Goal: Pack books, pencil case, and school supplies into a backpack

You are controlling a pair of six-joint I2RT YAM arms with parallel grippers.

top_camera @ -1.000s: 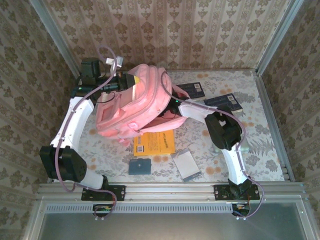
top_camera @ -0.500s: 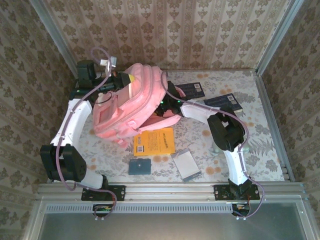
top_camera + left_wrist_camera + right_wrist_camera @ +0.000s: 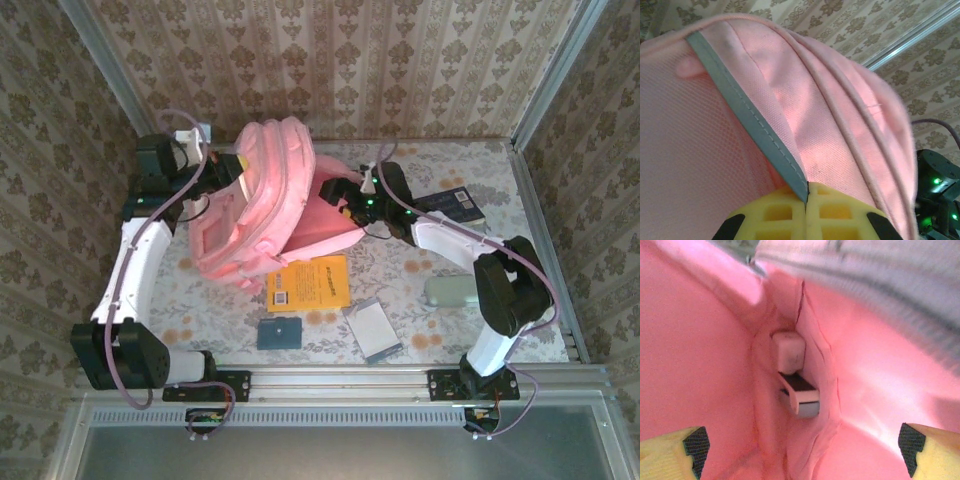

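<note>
The pink backpack (image 3: 262, 205) stands tilted at the back left, its mouth facing right. My left gripper (image 3: 236, 166) is shut on the grey trim (image 3: 747, 112) of its upper edge, yellow fingers (image 3: 837, 212) pressed together. My right gripper (image 3: 337, 190) is open at the mouth, looking into the pink lining (image 3: 700, 345), where a small white and grey piece (image 3: 796, 382) sits in a fold. An orange book (image 3: 310, 283) lies in front of the backpack and a navy book (image 3: 458, 205) at the right. A pale oblong pencil case (image 3: 449, 291) lies by the right arm.
A dark teal rectangle (image 3: 279, 332) and a silver-framed pale rectangle (image 3: 372, 330) lie near the front edge. Patterned walls close the table at the back and on both sides. The right arm's elbow (image 3: 512, 288) stands over the right part of the table.
The left gripper has pulled the backpack's edge to the left. The right arm's elbow has swung out to the right, uncovering the pencil case, and its jaws have opened wider.
</note>
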